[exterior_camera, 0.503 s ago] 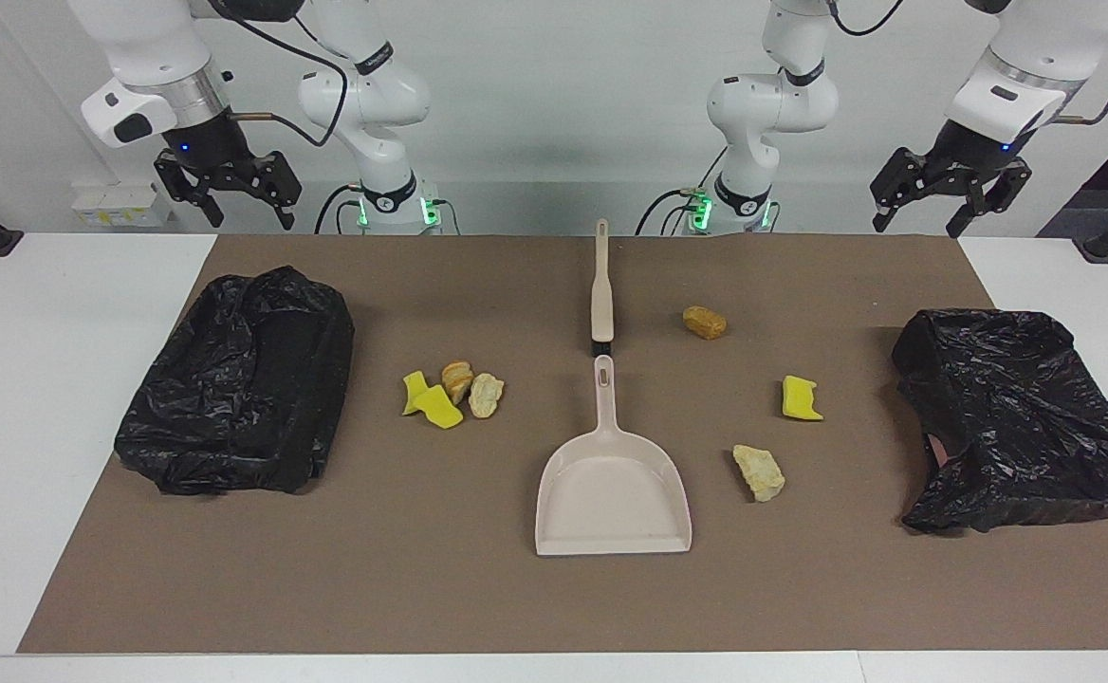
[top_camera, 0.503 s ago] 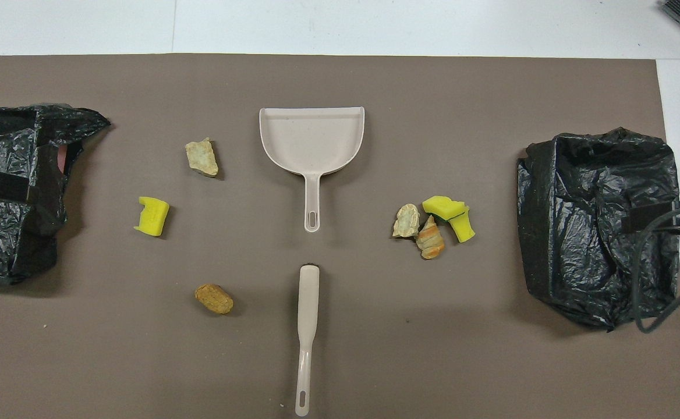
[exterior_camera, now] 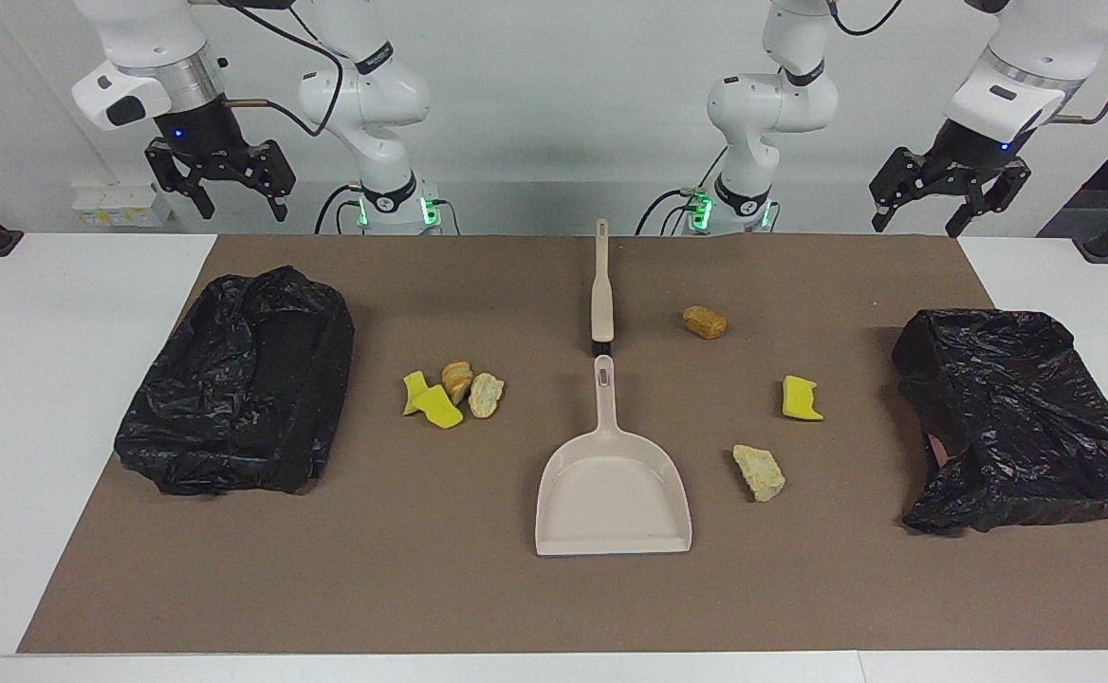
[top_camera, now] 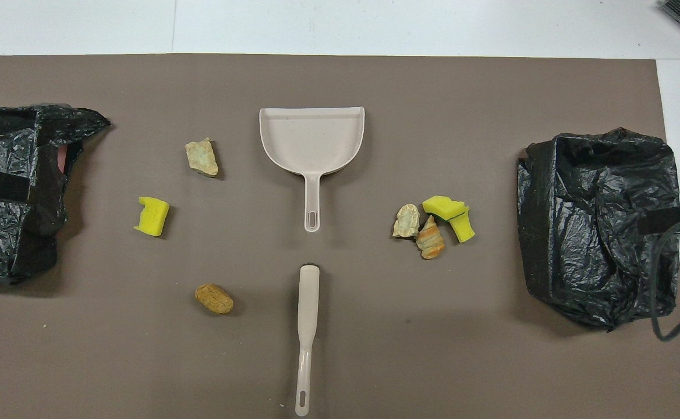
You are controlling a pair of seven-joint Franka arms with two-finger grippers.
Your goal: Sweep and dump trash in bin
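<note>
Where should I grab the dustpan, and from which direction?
Take the dustpan by its slim handle, which lies flat and points toward the robots, its hanging hole near the brush. Coming straight down from above looks best, jaws closing across the handle's narrow width partway along it. The scoop seems too wide and shallow to pinch well.

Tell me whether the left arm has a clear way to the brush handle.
Probably yes: the brush lies bare on the mat, nothing on it, and the left hand hangs open and empty.
</note>
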